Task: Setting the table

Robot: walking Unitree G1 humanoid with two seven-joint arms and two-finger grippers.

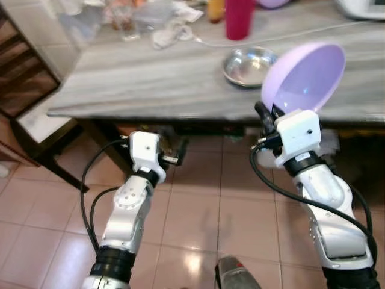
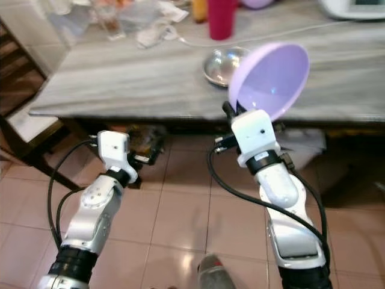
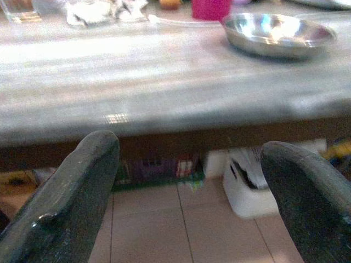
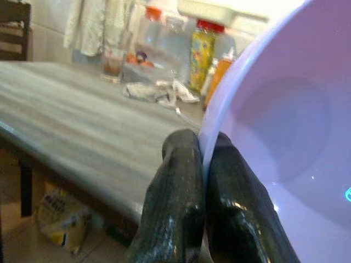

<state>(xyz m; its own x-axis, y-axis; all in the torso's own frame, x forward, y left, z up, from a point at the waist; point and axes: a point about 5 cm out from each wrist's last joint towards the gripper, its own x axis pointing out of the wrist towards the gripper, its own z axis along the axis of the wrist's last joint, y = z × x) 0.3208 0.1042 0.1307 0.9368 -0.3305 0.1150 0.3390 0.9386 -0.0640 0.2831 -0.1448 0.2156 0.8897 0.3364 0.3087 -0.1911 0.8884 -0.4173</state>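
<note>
A long grey-streaked table (image 1: 150, 78) runs across the upper half of the head views, its front edge crossing the middle of the frame, with pinkish floor tiles (image 1: 198, 217) filling the lower half. Part of a dark wooden chair (image 1: 24, 72) stands at the upper left, beside the table's end. At centre right, the right gripper (image 1: 267, 117) is raised in front of the table edge and clamps the rim of a lilac bowl (image 1: 307, 75); the bowl is tipped up on its side, its hollow facing the camera, and it hangs in the air over the table's near edge, not resting on anything. In the right wrist view the two black fingers (image 4: 175, 208) are pressed together on either side of the bowl's thin rim. Just to the left of the bowl in the frame, a shallow steel dish (image 1: 248, 65) sits on the tabletop. Above it, at the top centre, stands a magenta cup (image 1: 239, 18), and a crumpled white cloth (image 1: 171, 33) lies to its left, with a thin white cable (image 1: 271, 39) trailing across the table toward the upper right. At lower left, the left gripper (image 3: 192, 208) is held in front of the table edge with its fingers spread wide apart and nothing between them.
</note>
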